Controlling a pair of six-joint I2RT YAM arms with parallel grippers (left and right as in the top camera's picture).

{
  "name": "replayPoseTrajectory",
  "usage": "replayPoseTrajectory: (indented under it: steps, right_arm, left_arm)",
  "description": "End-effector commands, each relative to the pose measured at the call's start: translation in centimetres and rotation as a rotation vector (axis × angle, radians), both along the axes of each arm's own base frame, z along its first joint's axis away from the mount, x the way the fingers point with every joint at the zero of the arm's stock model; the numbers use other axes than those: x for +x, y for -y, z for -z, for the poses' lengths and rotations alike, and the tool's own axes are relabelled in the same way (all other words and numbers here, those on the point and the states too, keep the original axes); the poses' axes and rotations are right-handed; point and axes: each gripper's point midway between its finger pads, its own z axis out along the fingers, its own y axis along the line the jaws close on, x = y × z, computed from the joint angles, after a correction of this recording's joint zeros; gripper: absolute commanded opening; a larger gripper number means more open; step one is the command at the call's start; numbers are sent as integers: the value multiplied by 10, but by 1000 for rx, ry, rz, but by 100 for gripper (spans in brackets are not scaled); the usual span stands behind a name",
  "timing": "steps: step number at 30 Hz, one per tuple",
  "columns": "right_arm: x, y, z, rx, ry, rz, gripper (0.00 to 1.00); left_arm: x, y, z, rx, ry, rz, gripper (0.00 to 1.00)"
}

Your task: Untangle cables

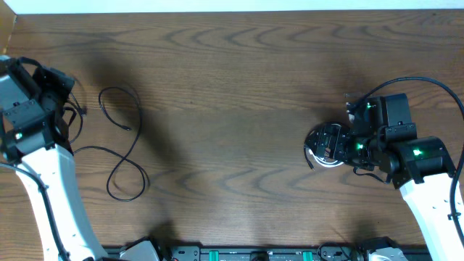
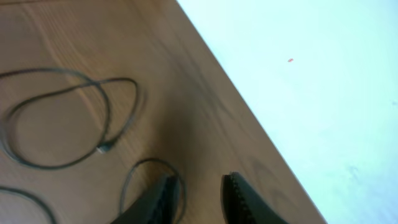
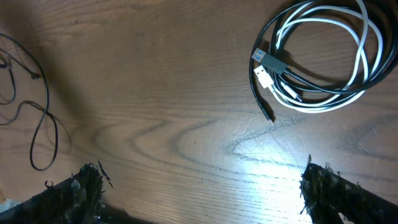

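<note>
The table [image 1: 239, 72] was smooth brown wood grain with a soft sheen. On it, the loose black cable [image 1: 138, 119] looked like matt, rubbery plastic; the coiled white cable [image 3: 311, 107] looked glossy. The right gripper [image 3: 199, 180] pads [image 3: 84, 186] were rough, frayed black.

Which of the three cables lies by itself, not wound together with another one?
The black cable spread in loose loops, seen at the left in the overhead view. The other black cable and the white cable are coiled together.
</note>
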Motion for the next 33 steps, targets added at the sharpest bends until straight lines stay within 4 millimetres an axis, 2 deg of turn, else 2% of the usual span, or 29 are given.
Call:
replayPoseTrajectory:
  steps: [1, 2, 3, 6, 13, 17, 22, 28, 31, 33]
  right_arm:
    - [1, -2, -3, 5, 6, -6, 99]
    - [1, -2, -3, 5, 7, -6, 99]
    - [1, -2, -3, 5, 6, -6, 99]
    - [1, -2, -3, 5, 6, -6, 99]
    - [1, -2, -3, 5, 7, -6, 99]
    - [1, -2, -3, 5, 6, -6, 99]
    - [1, -2, -3, 5, 6, -6, 99]
    - [1, -2, -3, 5, 7, -6, 99]
    - [1, -2, -3, 5, 6, -6, 99]
    - [1, -2, -3, 5, 6, -6, 99]
  left_arm:
    - [-18, -23, 40, 28, -174, -124, 34]
    - [-22, -27, 51, 30, -216, -147, 39]
    - [-26, -31, 70, 24, -281, -168, 48]
    - [-26, -32, 107, -20, -375, -170, 67]
    - [-40, -30, 206, -197, -625, -233, 70]
    - [-51, -29, 250, -250, -738, -237, 70]
    - [-52, -21, 284, -318, -792, -210, 69]
    - [-51, -18, 298, -340, -805, -200, 63]
    - [-52, -18, 303, -342, -813, -200, 54]
    - [-53, -17, 306, -347, -821, -200, 41]
